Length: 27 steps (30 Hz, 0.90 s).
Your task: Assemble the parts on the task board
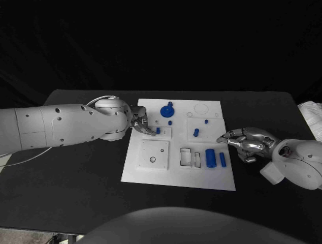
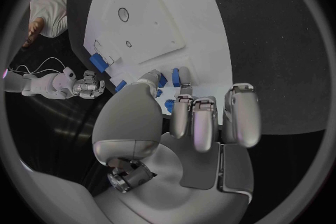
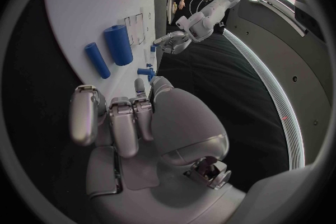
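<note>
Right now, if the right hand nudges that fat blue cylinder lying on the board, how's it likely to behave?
The fat blue cylinder lies on its side on the task board, so it would probably roll sideways. It looks like rigid plastic, likely light. Its smooth surface may slip in the right hand, which hovers beside the board.

One task board [image 1: 177, 173], two hands, roughly eight blue parts [image 1: 211, 157], some partly hidden.
</note>
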Motion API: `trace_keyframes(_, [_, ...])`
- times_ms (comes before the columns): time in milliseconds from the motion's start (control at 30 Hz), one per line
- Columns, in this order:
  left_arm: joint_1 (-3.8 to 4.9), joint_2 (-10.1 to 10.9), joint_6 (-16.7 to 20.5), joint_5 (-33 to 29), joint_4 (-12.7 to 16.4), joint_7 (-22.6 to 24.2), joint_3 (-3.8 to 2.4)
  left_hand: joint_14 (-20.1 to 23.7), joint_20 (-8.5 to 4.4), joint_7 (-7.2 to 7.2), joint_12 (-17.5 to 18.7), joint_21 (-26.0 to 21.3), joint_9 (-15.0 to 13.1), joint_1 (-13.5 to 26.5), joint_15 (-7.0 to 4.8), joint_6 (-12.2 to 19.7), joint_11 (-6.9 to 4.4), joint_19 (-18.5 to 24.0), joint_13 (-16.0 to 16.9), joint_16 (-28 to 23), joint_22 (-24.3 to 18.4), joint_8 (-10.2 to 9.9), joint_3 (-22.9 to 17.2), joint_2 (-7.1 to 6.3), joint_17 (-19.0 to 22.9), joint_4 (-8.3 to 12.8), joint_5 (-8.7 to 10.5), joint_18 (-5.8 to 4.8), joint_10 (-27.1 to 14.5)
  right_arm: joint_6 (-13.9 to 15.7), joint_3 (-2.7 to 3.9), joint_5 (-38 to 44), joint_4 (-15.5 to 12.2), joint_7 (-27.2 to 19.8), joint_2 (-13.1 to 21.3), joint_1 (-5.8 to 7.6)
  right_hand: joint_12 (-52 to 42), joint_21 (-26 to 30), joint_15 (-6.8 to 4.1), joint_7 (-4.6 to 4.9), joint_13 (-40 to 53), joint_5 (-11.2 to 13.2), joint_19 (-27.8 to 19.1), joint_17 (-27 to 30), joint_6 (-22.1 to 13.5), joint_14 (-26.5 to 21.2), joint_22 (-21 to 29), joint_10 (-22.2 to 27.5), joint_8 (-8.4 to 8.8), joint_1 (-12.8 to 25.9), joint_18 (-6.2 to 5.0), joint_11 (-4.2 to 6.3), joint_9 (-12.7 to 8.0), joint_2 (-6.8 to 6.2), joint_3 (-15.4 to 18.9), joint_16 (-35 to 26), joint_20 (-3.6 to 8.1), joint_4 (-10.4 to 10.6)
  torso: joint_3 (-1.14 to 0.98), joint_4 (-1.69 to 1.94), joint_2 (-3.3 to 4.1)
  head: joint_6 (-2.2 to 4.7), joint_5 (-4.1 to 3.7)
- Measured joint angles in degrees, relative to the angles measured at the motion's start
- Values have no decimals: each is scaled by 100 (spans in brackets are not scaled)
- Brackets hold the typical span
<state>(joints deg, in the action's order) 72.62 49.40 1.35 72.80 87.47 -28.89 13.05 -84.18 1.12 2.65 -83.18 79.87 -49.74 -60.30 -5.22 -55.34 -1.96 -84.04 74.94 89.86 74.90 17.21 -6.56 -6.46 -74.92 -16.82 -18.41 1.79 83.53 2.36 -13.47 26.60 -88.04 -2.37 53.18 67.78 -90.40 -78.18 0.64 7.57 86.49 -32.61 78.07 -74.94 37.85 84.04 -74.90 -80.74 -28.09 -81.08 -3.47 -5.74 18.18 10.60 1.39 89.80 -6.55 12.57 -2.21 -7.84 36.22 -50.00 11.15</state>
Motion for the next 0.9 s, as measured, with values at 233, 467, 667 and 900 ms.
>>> trace_keyframes(233, [-2,28,-1,-2,14,24,0,0,0,-12,0,0,-58,-95,0,32,0,0,0,0,0,39,24,95,0,8,-441,0,0,0,0,1,-2,5,6,0,20,0,4,0,2,0,0,1,0,3,-5,1,0,0,0,0,1,0,0,0,0,0,3,3,1,0,-5])
trace_keyframes(467, [-5,43,-1,-2,18,26,4,0,0,-12,0,0,-106,-146,0,50,0,0,-1,0,0,134,24,146,1,8,-732,0,0,-1,0,1,-3,8,4,0,20,25,-11,0,3,0,-20,1,0,-13,-4,1,0,0,0,0,5,1,-95,0,-21,-31,2,5,0,0,-5])
trace_keyframes(667, [-16,63,-3,-1,13,18,12,0,0,-55,0,0,-272,-120,0,8,0,0,-1,0,0,319,24,195,1,8,-958,-1,0,-2,0,1,-3,11,5,0,20,24,-10,0,3,-80,-20,1,0,-13,-4,1,0,-21,0,-1,5,-21,-190,0,-21,-32,2,2,-1,0,-6])
trace_keyframes(900, [-24,72,-1,-1,11,11,19,0,0,-55,0,0,-446,-22,0,8,0,0,-2,0,5,465,23,293,1,9,-1015,0,0,-3,0,2,-3,14,6,0,19,24,-9,0,3,-80,-20,2,0,-14,-3,2,0,-22,1,-1,5,-21,-205,0,-21,-48,2,1,-1,1,-10])
